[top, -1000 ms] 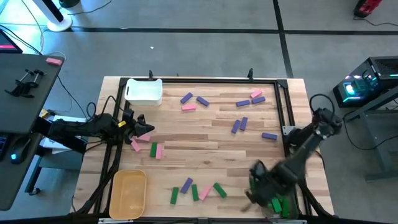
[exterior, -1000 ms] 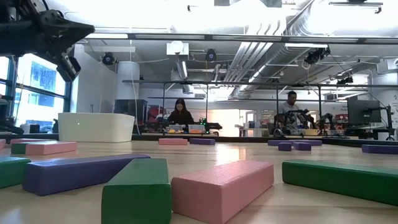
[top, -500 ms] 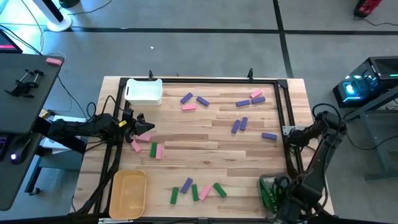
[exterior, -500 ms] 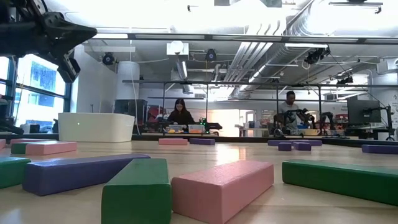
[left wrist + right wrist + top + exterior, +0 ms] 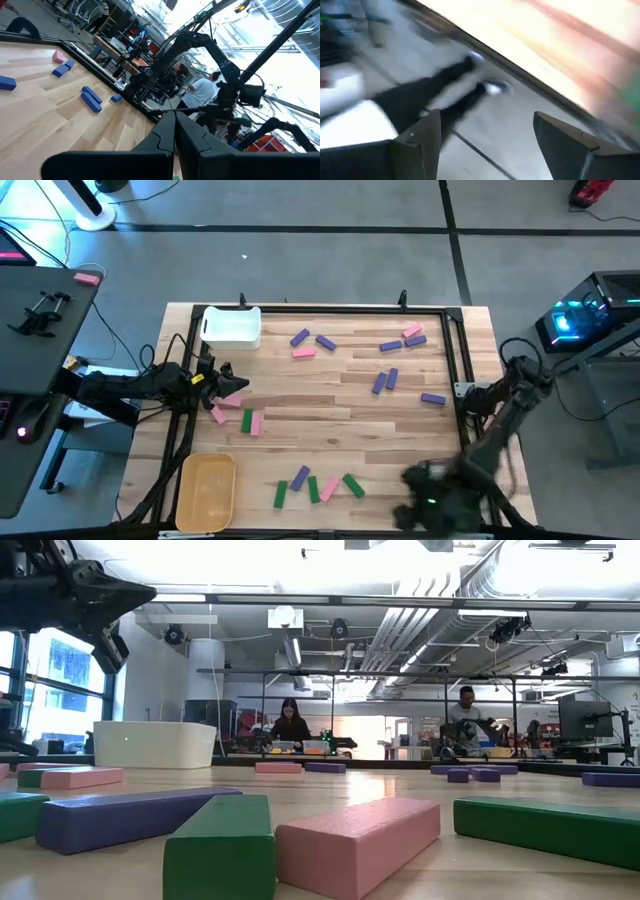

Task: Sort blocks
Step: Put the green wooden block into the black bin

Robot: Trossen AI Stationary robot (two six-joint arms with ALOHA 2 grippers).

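Note:
Green, purple and pink blocks lie scattered flat on the wooden table (image 5: 330,410). One cluster (image 5: 315,485) is near the front edge, purple ones (image 5: 385,380) lie right of the middle, and pink ones (image 5: 232,402) lie at the left. My left gripper (image 5: 228,383) (image 5: 175,120) hovers shut over the left side, beside those pink blocks. In its wrist view nothing shows between its fingers. My right gripper (image 5: 405,510) (image 5: 487,125) is blurred at the near right corner. It is open, with nothing between its fingers.
A white bin (image 5: 232,327) stands at the far left and a yellow bin (image 5: 207,492) at the near left. A black frame rail (image 5: 462,370) runs along the right side. In the low view, green (image 5: 222,845), pink (image 5: 355,840) and purple (image 5: 130,815) blocks lie close. People sit beyond the table.
My right arm has swung about over the near right corner: first out toward the right edge, uncovering a clear bin with green blocks, then back toward the left over it, still in motion. The blocks on the table have stayed put.

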